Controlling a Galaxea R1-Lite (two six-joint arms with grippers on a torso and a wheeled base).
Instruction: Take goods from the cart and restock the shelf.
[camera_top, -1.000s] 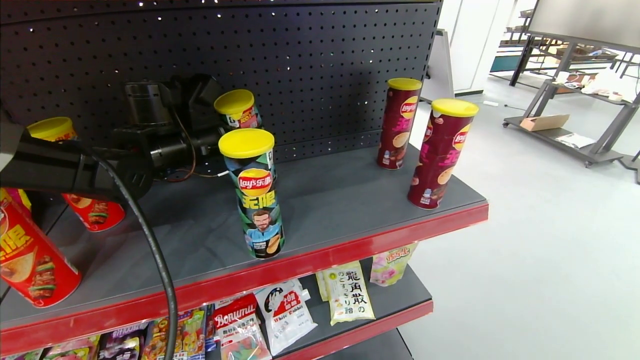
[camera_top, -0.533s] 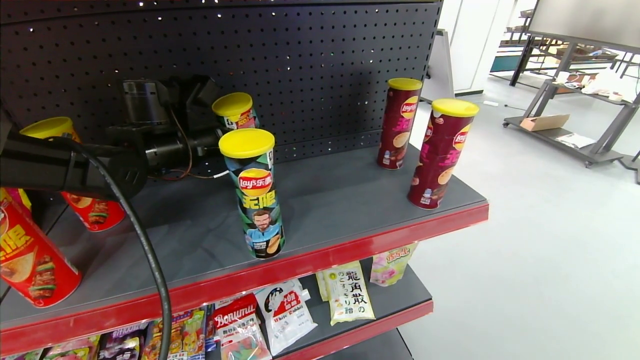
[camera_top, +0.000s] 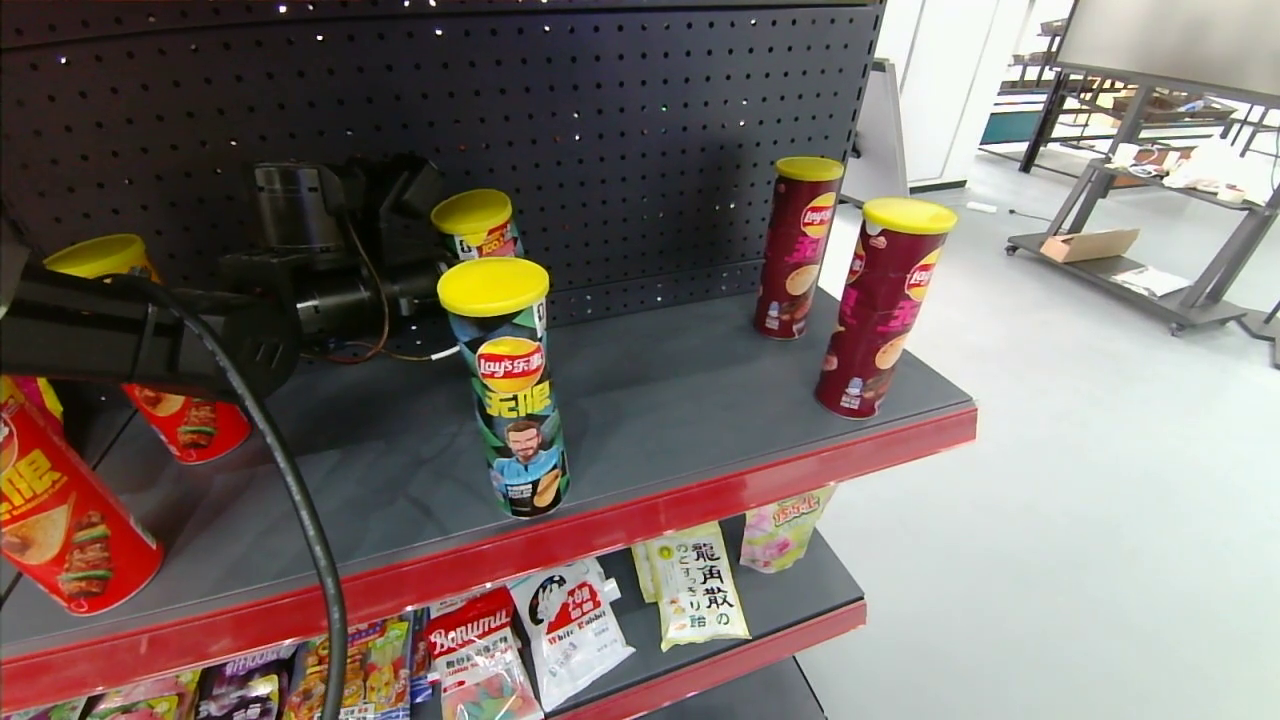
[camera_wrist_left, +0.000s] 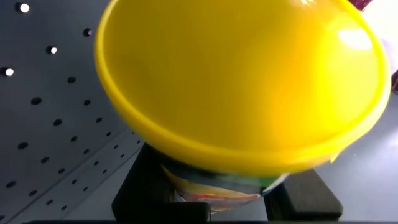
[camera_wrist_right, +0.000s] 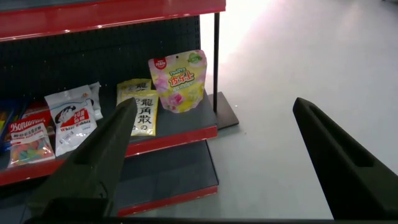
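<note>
Our left tool is clenched around the body of a yellow-lidded chip can, one dark finger on either side just under the lid. The can is over the back of the upper shelf. We cannot tell whether its base touches the board. The pegboard stands close behind this tool. A green can stands upright just in front of it, near the shelf's red edge. Two maroon cans stand well off to its right, and red cans are on its left, beside the arm. Our right tool is released, fingers spread wide and holding nothing. Beyond it, snack bags lie on a lower shelf.
</note>
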